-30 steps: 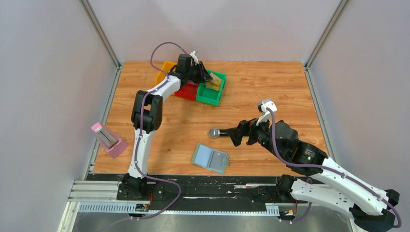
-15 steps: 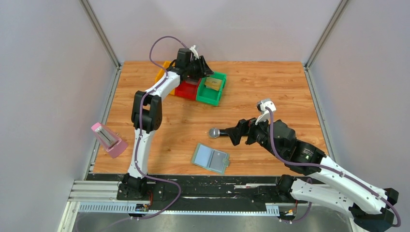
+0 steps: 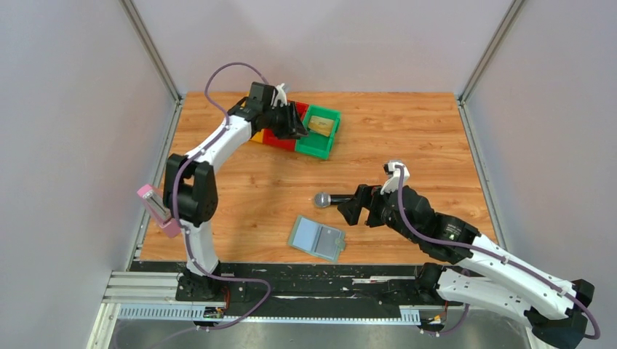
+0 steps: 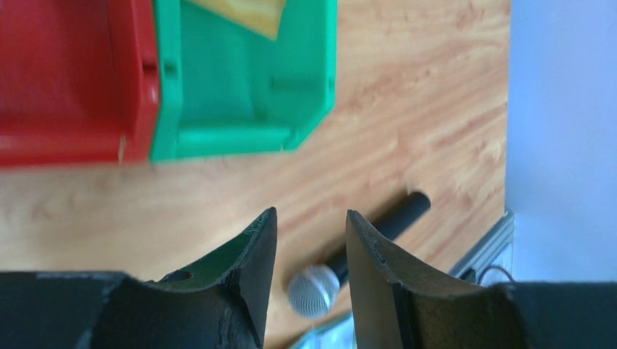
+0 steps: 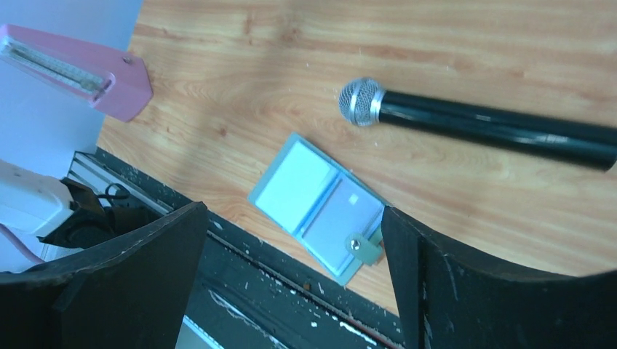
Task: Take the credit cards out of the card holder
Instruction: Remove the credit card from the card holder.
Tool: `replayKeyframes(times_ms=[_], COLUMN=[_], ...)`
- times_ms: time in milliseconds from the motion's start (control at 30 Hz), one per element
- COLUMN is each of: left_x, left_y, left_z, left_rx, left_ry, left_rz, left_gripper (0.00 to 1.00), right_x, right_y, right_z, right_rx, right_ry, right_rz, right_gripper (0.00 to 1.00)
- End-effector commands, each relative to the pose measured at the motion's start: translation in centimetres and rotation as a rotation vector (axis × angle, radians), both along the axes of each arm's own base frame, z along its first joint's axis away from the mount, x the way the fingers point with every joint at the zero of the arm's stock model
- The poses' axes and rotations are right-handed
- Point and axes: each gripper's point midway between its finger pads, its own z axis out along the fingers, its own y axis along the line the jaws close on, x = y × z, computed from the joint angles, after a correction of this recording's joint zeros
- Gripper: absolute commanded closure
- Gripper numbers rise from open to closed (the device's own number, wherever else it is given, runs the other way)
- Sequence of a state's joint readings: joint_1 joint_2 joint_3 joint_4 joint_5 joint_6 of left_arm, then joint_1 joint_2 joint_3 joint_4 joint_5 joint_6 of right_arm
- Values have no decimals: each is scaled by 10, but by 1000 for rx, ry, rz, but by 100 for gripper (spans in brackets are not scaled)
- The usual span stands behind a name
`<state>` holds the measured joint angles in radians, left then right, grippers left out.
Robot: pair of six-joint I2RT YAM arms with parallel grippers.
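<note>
The pale blue-grey card holder (image 3: 317, 238) lies open on the wood near the table's front edge, its snap tab at the near right; it also shows in the right wrist view (image 5: 316, 203). A gold-yellow credit card (image 3: 321, 125) lies in the green bin (image 3: 319, 145), and its corner shows in the left wrist view (image 4: 244, 14). My left gripper (image 3: 295, 125) is open and empty over the red bin (image 3: 280, 138), just left of the green bin. My right gripper (image 3: 348, 209) is wide open and empty, above and right of the holder. I cannot tell whether cards sit in the holder's pockets.
A black microphone (image 3: 331, 199) lies mid-table just beyond the holder, under my right gripper. A yellow bin edge (image 3: 255, 135) shows left of the red bin. A pink object (image 3: 160, 211) leans at the table's left edge. Grey walls enclose the table.
My left gripper has pulled back leftward from over the green bin to over the red bin, leaving the gold card lying in the green bin. My right gripper moved slightly down.
</note>
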<state>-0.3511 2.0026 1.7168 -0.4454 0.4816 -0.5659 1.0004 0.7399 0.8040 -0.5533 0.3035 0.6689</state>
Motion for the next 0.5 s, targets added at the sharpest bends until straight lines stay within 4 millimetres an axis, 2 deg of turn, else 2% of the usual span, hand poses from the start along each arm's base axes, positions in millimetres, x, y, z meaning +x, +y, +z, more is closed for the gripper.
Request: replayKeyframes(times_ms=[0, 67, 167, 267, 467], left_x=[-64, -92, -131, -169, -215], left_y=[16, 18, 10, 10, 17], left_z=[13, 4, -3, -19, -43], left_rx=[49, 69, 57, 64, 115], left_ry=[5, 31, 56, 91, 119], left_rz=[-63, -86, -143, -179, -207], left_gripper=[51, 51, 50, 50, 49], right_x=[-13, -15, -18, -24, -36], right_y=[3, 2, 3, 9, 26], right_z=[-19, -27, -38, -47, -68], right_rx=[54, 57, 64, 82, 117], right_ry=[93, 111, 137, 167, 254], right_rz=[2, -1, 5, 32, 98], right_gripper=[10, 12, 18, 28, 47])
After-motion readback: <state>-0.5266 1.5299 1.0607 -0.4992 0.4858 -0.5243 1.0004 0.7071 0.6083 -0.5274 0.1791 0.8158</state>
